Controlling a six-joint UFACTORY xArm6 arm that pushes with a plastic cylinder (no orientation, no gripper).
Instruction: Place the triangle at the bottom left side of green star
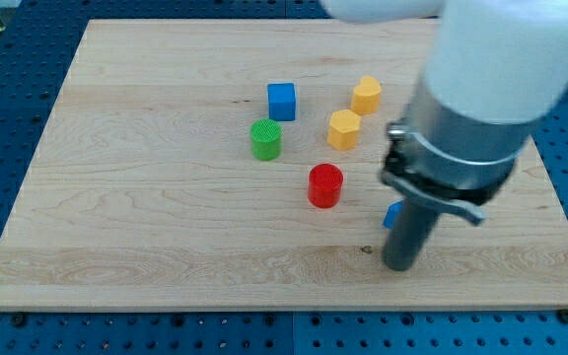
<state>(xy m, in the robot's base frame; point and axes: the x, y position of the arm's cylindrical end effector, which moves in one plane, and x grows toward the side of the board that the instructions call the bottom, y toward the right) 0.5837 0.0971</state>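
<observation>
My tip point(399, 267) rests on the wooden board point(146, 227) at the view's lower right. Just above it, a small blue block point(392, 214) peeks out from the left side of the rod; most of it is hidden and its shape cannot be made out. No green star shows; the arm covers the board's right part. A green cylinder point(266, 139) stands near the middle, well to the left of my tip.
A red cylinder point(325, 185) stands left of and above my tip. A blue cube point(281, 101) is near the top middle. A yellow hexagon block point(344, 129) and a second yellow block point(367, 96) stand right of it.
</observation>
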